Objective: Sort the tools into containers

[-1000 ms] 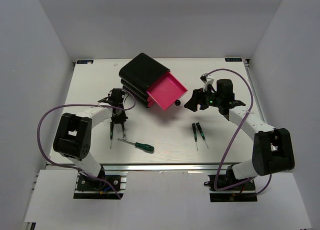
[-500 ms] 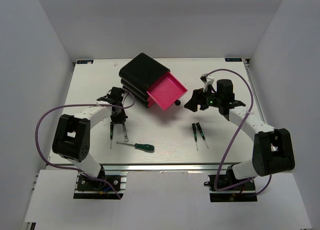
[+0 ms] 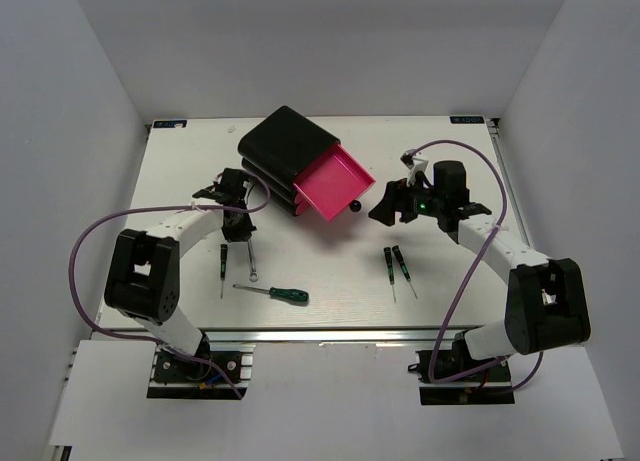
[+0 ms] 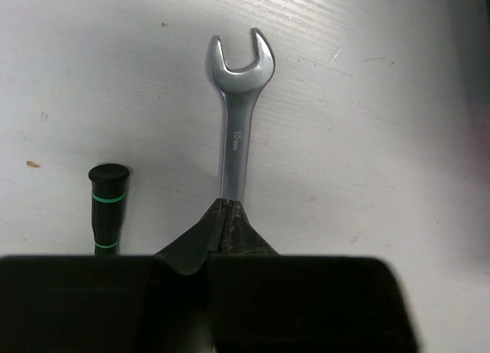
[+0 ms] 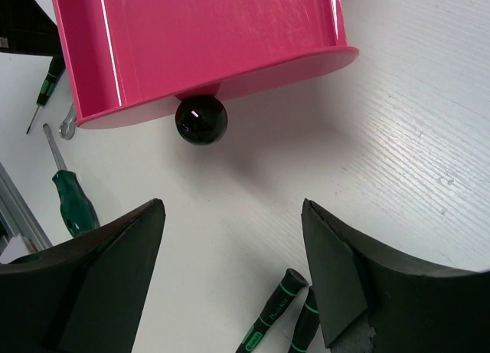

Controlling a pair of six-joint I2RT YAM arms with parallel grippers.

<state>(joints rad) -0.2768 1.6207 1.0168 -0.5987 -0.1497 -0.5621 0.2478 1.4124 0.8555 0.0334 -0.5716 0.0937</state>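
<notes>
My left gripper is shut on the shaft of the small silver wrench. In the left wrist view the wrench points away from the closed fingertips, low over the table. One black precision screwdriver lies just left of it, and its handle end also shows in the left wrist view. The green-handled screwdriver lies near the front. Two precision screwdrivers lie right of centre. My right gripper is open and empty, facing the black knob of the pulled-out pink drawer.
The black box sits at the back centre, turned at an angle, with the open drawer sticking out toward the right arm. White walls enclose the table on three sides. Cables loop off both arms.
My left gripper has drawn slightly back toward the box with the wrench, whose front end swung a little right. The right arm has hardly moved.
</notes>
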